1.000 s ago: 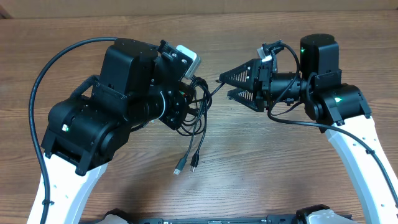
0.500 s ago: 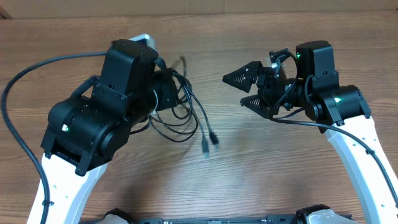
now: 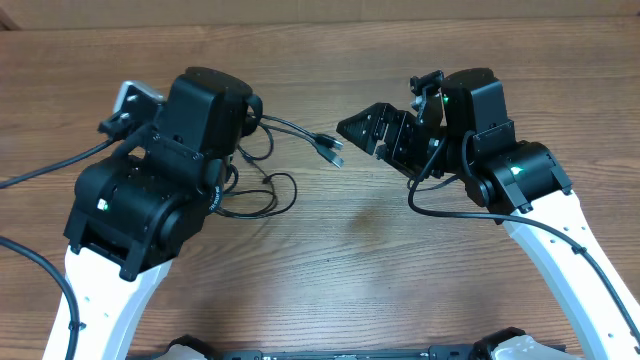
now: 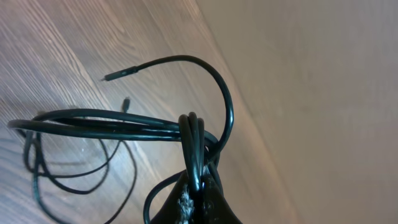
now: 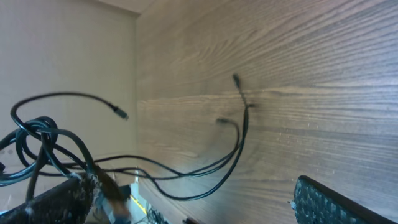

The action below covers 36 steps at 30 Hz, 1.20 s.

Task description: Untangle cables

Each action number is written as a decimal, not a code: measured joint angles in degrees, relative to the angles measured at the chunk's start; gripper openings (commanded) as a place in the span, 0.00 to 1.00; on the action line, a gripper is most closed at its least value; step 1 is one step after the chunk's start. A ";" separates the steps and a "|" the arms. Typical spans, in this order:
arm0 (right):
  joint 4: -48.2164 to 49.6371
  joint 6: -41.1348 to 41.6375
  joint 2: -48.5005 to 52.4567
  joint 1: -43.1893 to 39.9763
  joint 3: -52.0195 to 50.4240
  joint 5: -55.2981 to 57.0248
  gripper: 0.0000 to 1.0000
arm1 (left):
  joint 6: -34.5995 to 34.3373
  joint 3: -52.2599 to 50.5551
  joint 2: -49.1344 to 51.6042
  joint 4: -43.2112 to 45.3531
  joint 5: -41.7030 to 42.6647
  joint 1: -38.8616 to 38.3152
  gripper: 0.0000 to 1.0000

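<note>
1. Wood-grain surface (image 3: pixel 330 270), brown, carrying only the cords. A pale wall shows beyond it in both wrist views.
2. The left pincer (image 4: pixel 194 202) is clenched on the cables (image 4: pixel 124 118). In its wrist view we see several strands folded together and pinched at its very tip.
3. From that pinch the strands fan out to one side of the left pincer, and one free end arcs up and away from it. In the overhead view a slack loop (image 3: pixel 272 192) lies just beside the left pincer's arm. We cannot tell whether it rests on the surface or hangs just above it.
4. Two plug ends (image 3: pixel 330 150) reach out from the left pincer toward the other arm. They stop near the right pincer's tips without touching them.
5. The right pincer (image 3: pixel 362 140) is released, its jaws spread wide with nothing between them. It points at the plug ends.
6. Step in hand, as we judge it: one arm holds the bundle up while the other lines up to take a free end. Strands cross and overlap at the pinch, so we think little is separated yet.
7. Next move, as we judge it:
   - The right pincer should advance onto one strand just behind its plug.
   - It should close on that strand alone, then draw away from the left pincer while that grip holds.
8. Risks: the cords are far thinner than the jaws, so one could slip out. Both plugs could also be caught at once, since they lie side by side.
</note>
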 measured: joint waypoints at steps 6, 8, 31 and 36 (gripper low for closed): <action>0.79 1.38 0.00 2.71 0.00 2.43 1.00 | -5.38 0.00 0.00 -0.20 -2.27 3.61 0.04; 1.99 1.40 0.00 3.80 0.00 2.62 1.00 | -6.99 0.00 0.07 -0.35 -2.01 4.94 0.04; 4.72 -2.51 0.44 17.66 0.02 32.54 0.99 | -16.52 0.00 1.68 1.79 28.41 2.93 0.04; 5.55 -2.54 0.57 17.66 0.02 29.97 1.00 | -18.97 0.00 1.68 1.97 22.80 2.93 0.04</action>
